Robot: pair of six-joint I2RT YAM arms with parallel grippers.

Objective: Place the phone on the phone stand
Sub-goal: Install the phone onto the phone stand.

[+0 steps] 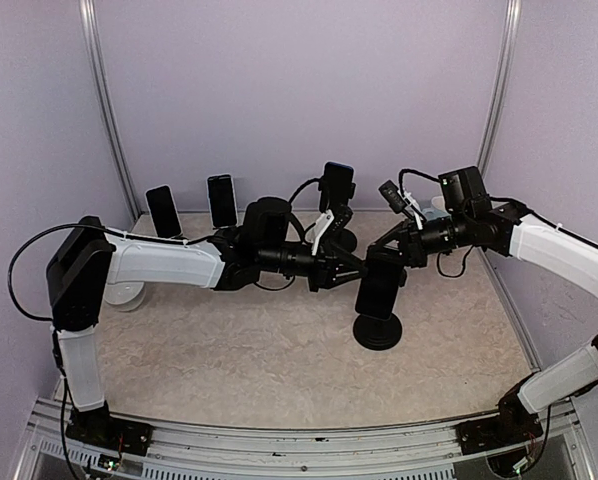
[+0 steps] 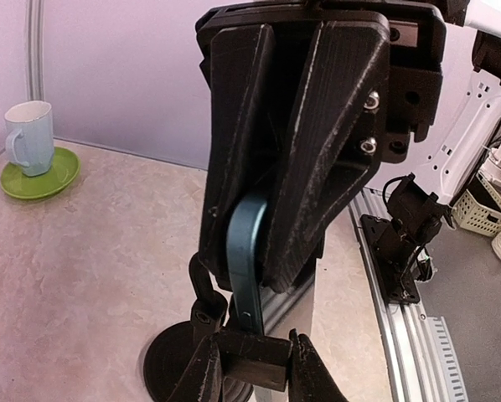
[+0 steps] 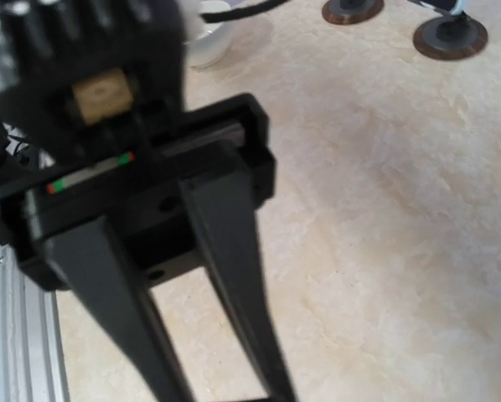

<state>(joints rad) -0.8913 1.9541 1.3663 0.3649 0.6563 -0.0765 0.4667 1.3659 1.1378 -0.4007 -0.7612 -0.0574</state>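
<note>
The phone (image 1: 379, 288), dark with a teal edge (image 2: 244, 260), stands upright over the black phone stand, whose round base (image 1: 377, 331) rests on the table's middle. My right gripper (image 1: 394, 255) reaches in from the right beside the phone's upper part; my left gripper's fingers (image 2: 317, 167) pinch the teal edge in the left wrist view. My left gripper (image 2: 255, 362) comes from the left (image 1: 349, 272) and is shut on the phone. The right wrist view is blurred and shows the right gripper's dark fingers (image 3: 234, 276) over the table top.
Three other phones on stands (image 1: 164, 210) (image 1: 222, 200) (image 1: 336, 185) line the back wall. A pale cup on a green saucer (image 2: 33, 159) sits at the back. A white bowl (image 1: 124, 295) lies by the left arm. A metal rail (image 2: 401, 335) edges the table.
</note>
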